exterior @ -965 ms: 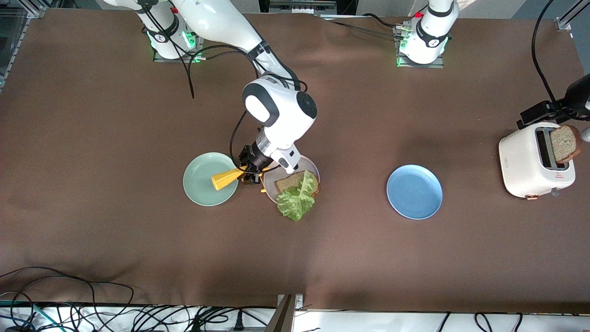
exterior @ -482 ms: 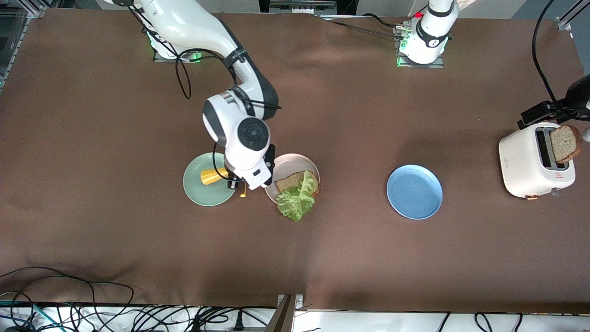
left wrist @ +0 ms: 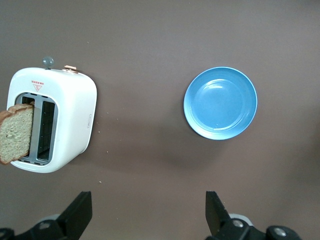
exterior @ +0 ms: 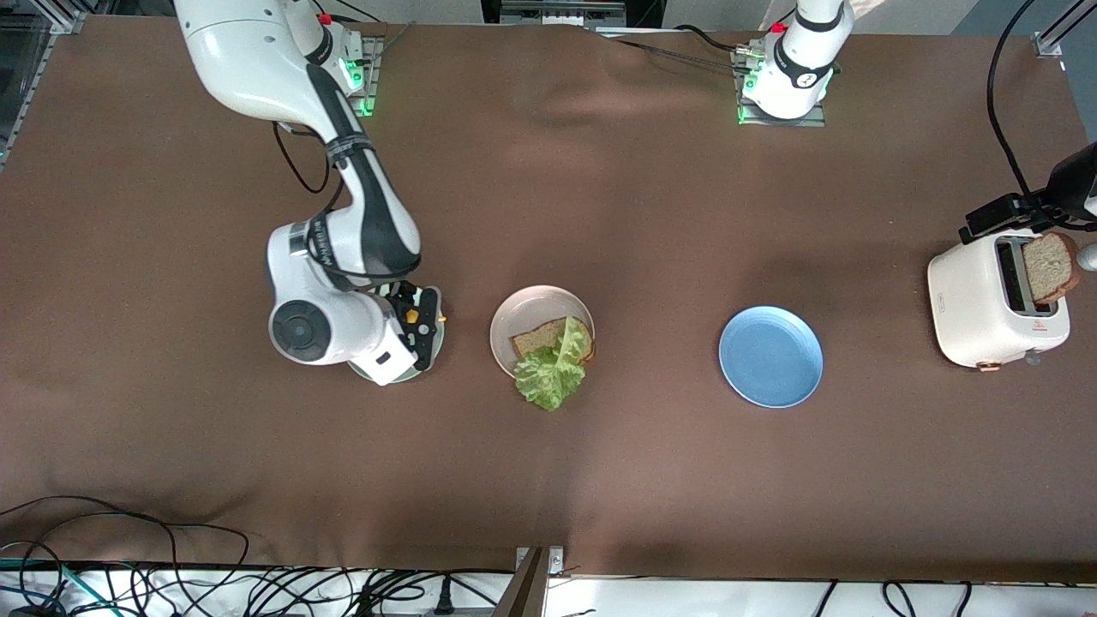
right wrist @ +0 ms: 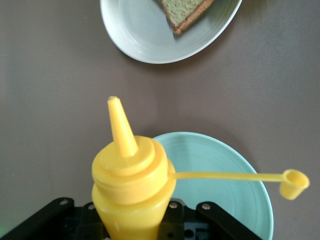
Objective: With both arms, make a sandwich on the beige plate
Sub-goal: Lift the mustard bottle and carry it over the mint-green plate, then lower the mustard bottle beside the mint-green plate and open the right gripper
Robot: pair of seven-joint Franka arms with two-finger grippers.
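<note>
Two arms: both in use, jobs split by table end.
Right gripper: pinching yellow squeeze bottle at its body, over mint-green plate; nozzle uncapped, cap dangling on its strap; bottle tipped toward beige plate, likely brought back to its resting spot once sauce work is over.
Mint-green plate: beside beige plate, toward right arm's end of surface; mostly hidden under right arm in front view; bottle is only held above it.
Beige plate: near middle of surface, well apart from blue plate.
Sandwich: half built; one bread slice flat on beige plate, lettuce leaf on top, draped over rim nearest front camera onto the cloth; no top slice yet.
Left gripper: spread wide, nothing between fingers, high over surface near toaster and blue plate; probably poised for second slice.
Second slice: standing tall in toaster slot, easy to pinch by its upper edge.
Blue plate: bare, between beige plate and toaster.
Risk: overhanging lettuce may slip off once top slice presses down.
</note>
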